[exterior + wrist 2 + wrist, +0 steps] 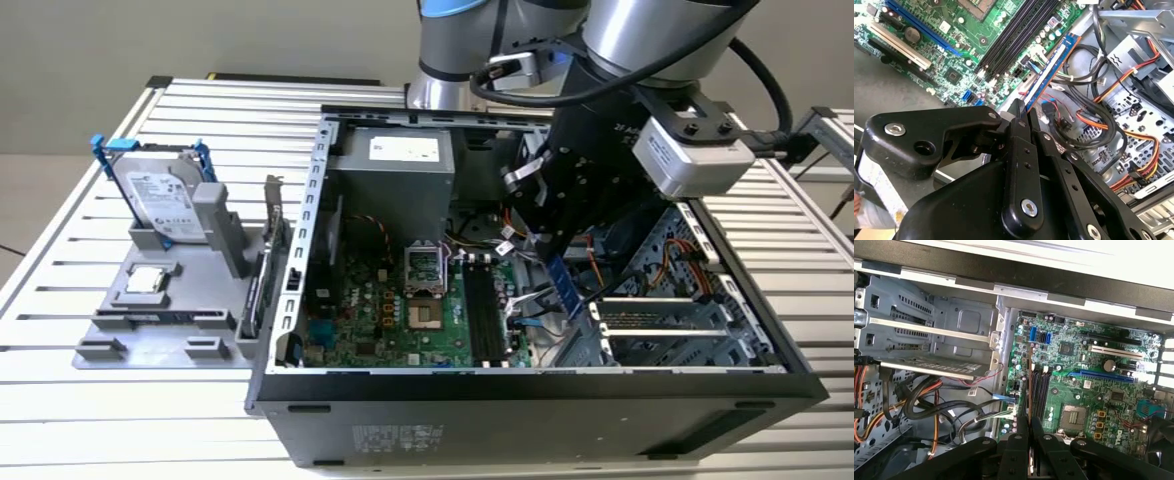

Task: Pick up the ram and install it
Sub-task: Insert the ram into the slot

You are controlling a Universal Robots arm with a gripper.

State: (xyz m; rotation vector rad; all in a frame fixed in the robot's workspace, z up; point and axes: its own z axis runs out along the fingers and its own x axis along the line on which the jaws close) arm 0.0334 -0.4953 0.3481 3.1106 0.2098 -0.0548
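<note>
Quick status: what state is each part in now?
Slim bluish ram stick: gripped, tilted, not slotted.
Black claw: shut on the ram stick.
Black motherboard memory slots: empty.
Black computer case: side open.
Silver hard drive with blue brackets: upright in grey holder.
Square silver processor chip: flat on grey holder.

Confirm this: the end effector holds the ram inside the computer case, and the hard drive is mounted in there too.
Wrong: in the exterior view the hard drive stands on the grey holder outside the computer case. The end effector does hold the ram inside.
</note>
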